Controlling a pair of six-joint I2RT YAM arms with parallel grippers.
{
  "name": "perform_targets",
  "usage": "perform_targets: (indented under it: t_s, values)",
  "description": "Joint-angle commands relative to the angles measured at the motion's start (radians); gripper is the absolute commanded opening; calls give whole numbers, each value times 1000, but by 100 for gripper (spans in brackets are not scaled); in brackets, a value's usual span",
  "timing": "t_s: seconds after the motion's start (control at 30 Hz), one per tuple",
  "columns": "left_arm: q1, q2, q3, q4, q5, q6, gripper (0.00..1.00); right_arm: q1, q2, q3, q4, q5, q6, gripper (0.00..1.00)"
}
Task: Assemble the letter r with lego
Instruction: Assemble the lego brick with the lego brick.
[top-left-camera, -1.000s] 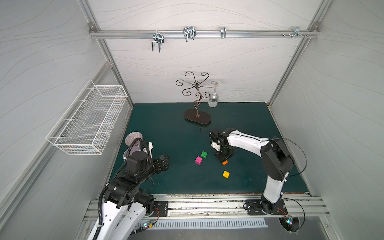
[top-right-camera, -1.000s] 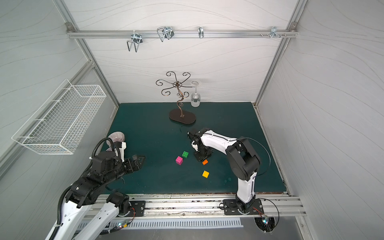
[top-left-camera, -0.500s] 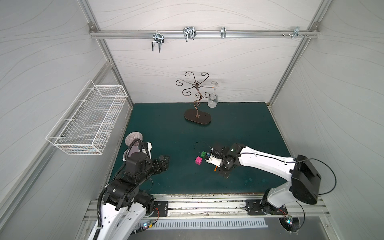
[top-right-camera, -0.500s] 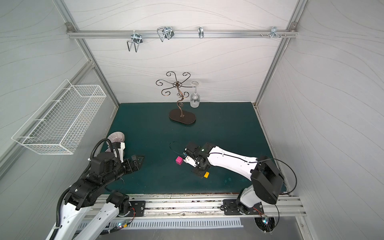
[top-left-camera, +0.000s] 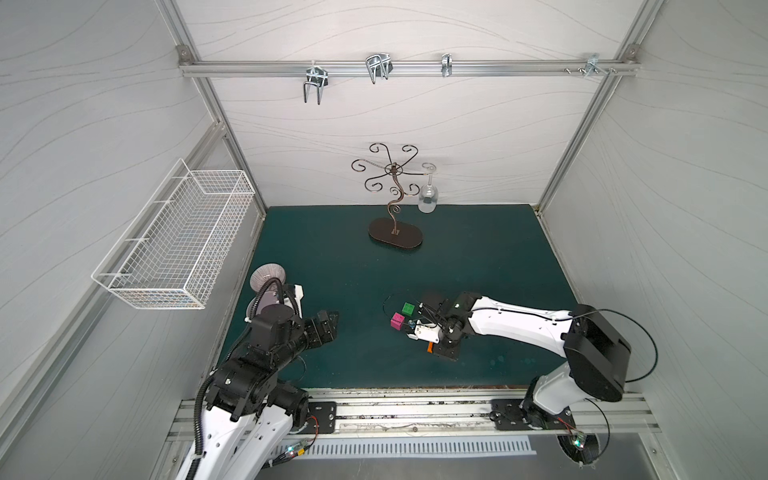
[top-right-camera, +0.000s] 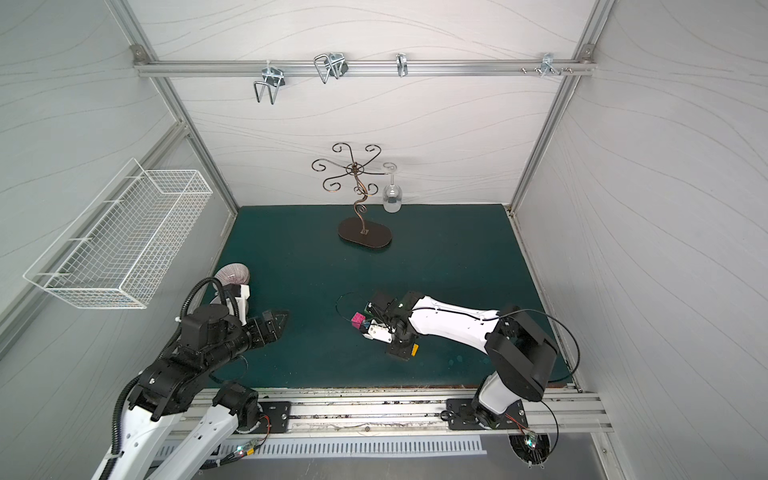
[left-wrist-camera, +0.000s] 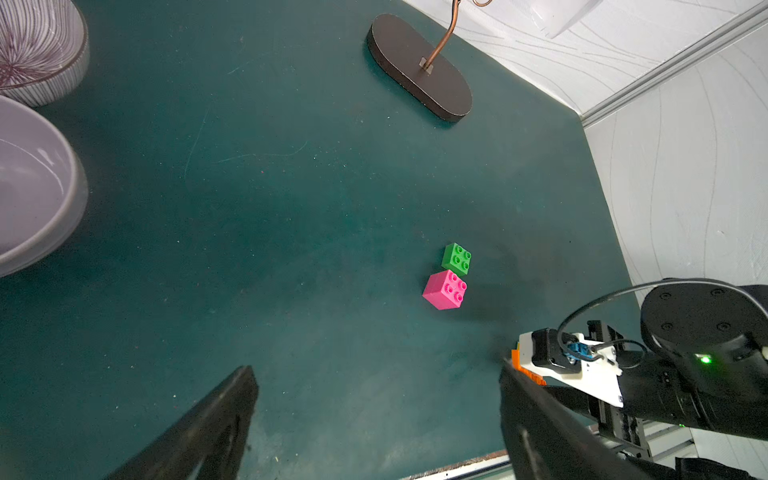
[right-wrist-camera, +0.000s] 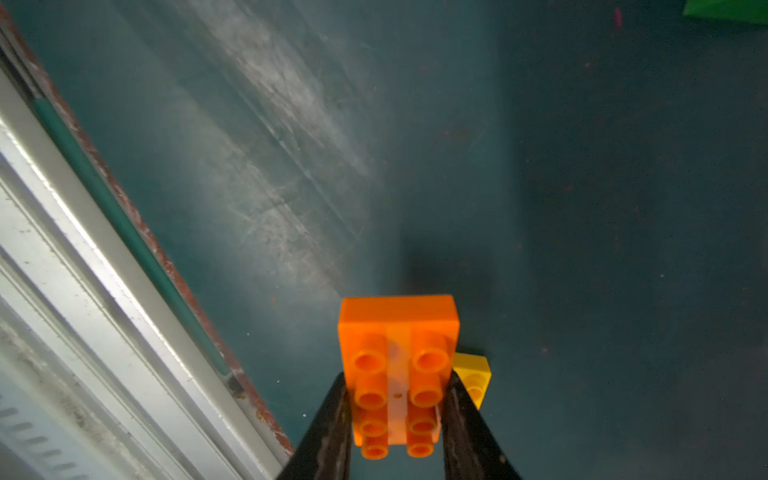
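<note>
My right gripper (right-wrist-camera: 397, 386) is shut on the long orange lego brick (right-wrist-camera: 399, 365), studs facing its camera, low over the mat near the front edge. In a top view the brick (top-left-camera: 430, 347) shows beside the right gripper (top-left-camera: 438, 350). A yellow brick (right-wrist-camera: 473, 376) lies right beside the orange one, partly behind a finger, and shows in a top view (top-right-camera: 414, 351). A green brick (top-left-camera: 408, 308) and a pink brick (top-left-camera: 397, 321) sit side by side just left of that arm. My left gripper (left-wrist-camera: 374, 415) hangs open and empty at front left. The letter r is out of view.
Two purple bowls (top-left-camera: 268, 274) stand by the left wall behind my left arm. A scrolled metal stand (top-left-camera: 395, 239) with a hanging wine glass (top-left-camera: 428, 199) is at the back middle. A wire basket (top-left-camera: 178, 245) hangs on the left wall. The mat's front edge (right-wrist-camera: 124, 232) runs close to the orange brick.
My right arm swung round and carried the orange brick toward the front, over the mat near the yellow brick. The left arm and the green and pink bricks stayed put.
</note>
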Motion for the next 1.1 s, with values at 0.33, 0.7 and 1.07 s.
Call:
perform_targets:
  t_s: [0.33,0.7,1.07]
  values:
    - [-6,-4,1,48,-10,-10,94,-25,91,48,16,98,12,0]
    - [-6,-3,1,48,-12,-10,94,-67,102,61,5,104,14,0]
    - [-6,-1,2,48,-12,-10,94,-71,80,78,-41,104,13,0]
